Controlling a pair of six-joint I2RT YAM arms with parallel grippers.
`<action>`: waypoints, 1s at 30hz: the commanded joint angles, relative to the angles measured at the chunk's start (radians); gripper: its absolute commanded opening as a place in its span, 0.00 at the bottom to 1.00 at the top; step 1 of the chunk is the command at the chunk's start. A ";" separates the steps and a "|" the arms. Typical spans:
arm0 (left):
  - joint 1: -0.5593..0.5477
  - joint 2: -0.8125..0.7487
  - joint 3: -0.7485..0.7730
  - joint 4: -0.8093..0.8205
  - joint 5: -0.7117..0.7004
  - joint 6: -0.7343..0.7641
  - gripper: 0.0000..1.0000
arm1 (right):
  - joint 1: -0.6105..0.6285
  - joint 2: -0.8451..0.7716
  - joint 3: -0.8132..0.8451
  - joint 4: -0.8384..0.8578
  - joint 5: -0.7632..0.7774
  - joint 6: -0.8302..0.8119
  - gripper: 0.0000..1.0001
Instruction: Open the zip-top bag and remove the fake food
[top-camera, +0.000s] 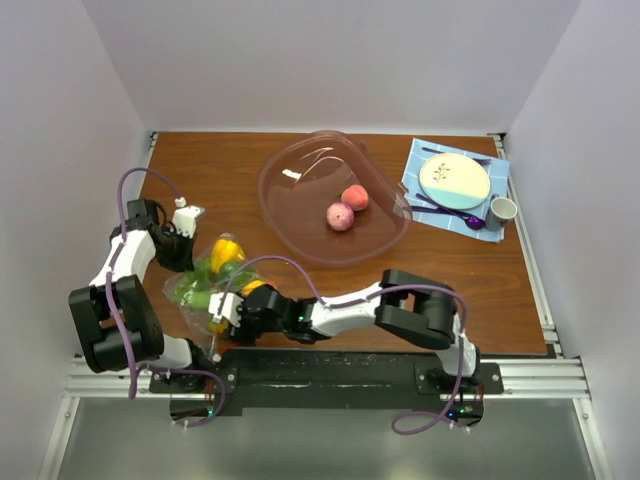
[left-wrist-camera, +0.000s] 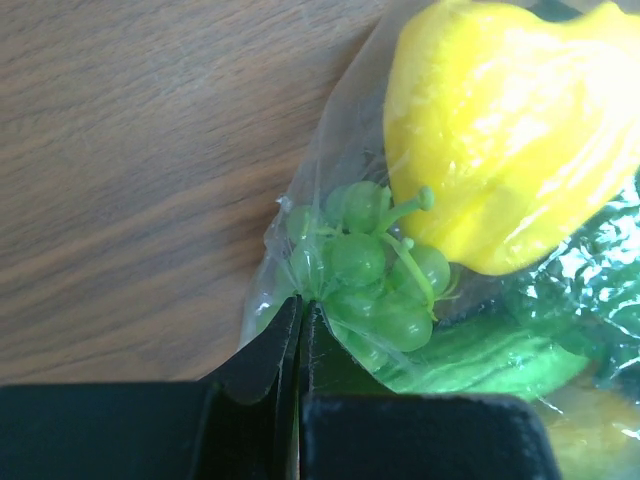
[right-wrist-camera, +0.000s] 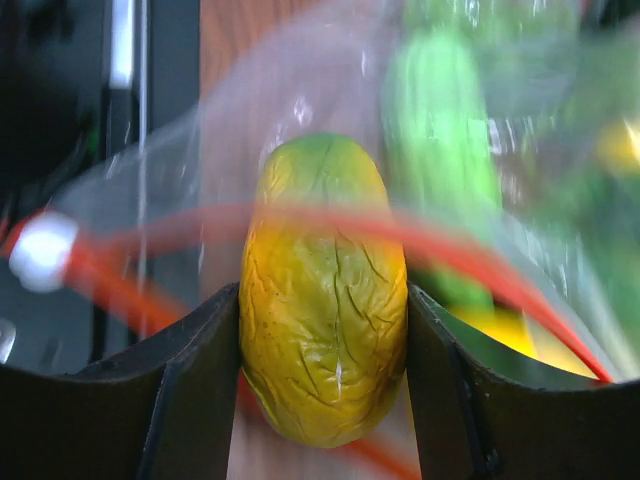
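Surface: brown wooden table (top-camera: 480, 290), enclosed by white walls.
Zip-top bag (top-camera: 190, 290): near-left corner of the table, between the two grippers; a yellow pepper (left-wrist-camera: 500, 130), grapes (left-wrist-camera: 370, 265) and a cucumber (right-wrist-camera: 440, 160) show through the film.
Left gripper (left-wrist-camera: 298, 320): jaws pressed together on the bag's clear film, beside the grapes.
Right gripper (right-wrist-camera: 322, 310): at the bag's mouth, jaws pinching the mango (right-wrist-camera: 322, 280); the orange-red zip strip (right-wrist-camera: 470, 260) crosses in front.
Surroundings: clear pinkish bowl (top-camera: 300, 180) with a peach and a purplish-pink, onion-like thing, towards the far edge; blue placemat (top-camera: 415, 165) with plate (top-camera: 455, 180), cup (top-camera: 502, 209) and purple spoon (top-camera: 470, 222), far-right corner.

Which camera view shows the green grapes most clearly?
The left wrist view: the green grapes lie sharp at its centre, inside the zip-top bag. The top view shows only small green shapes in the bag. The right wrist view shows only blurred green there.
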 joint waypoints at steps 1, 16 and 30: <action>0.002 0.026 0.009 0.068 -0.075 -0.026 0.00 | 0.002 -0.167 -0.151 -0.038 0.101 0.069 0.00; 0.016 0.028 0.025 0.067 -0.092 -0.079 0.00 | -0.264 -0.585 -0.158 -0.233 0.619 0.188 0.00; 0.016 -0.034 -0.014 0.033 -0.032 -0.062 0.00 | -0.497 -0.273 0.202 -0.592 0.713 0.324 0.99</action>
